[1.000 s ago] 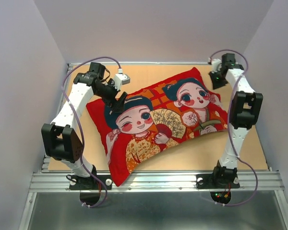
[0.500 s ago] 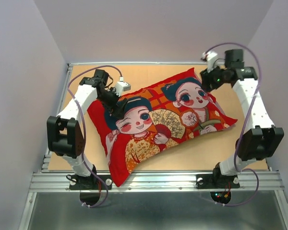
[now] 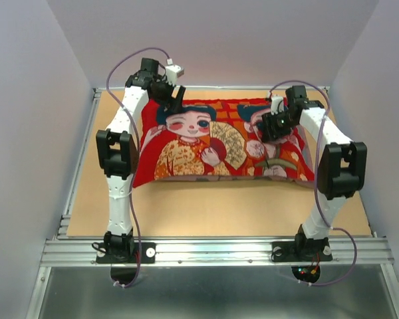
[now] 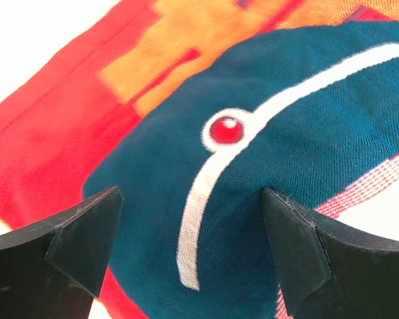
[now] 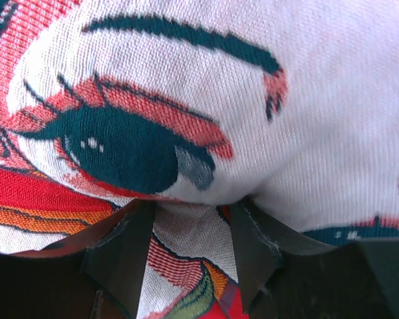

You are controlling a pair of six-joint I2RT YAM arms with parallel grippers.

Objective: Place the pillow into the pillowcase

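Red pillowcase, plump, picture side up on the table's far half.
My left gripper gapes wide over a child's dark hair; my right gripper straddles a cloth fold, grip unclear.

1x pillowcase, 2x arms, 1x table

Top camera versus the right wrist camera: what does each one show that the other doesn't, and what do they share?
Only the top camera: the whole pillowcase lying on the table, its two cartoon children and fan, both arms, and the left gripper open over the left child's hair. Only the right wrist camera: a close-up of a printed eye and eyebrow, with cloth bunched between the fingers of the right gripper. Both: the right gripper at the right child's face on the pillowcase.
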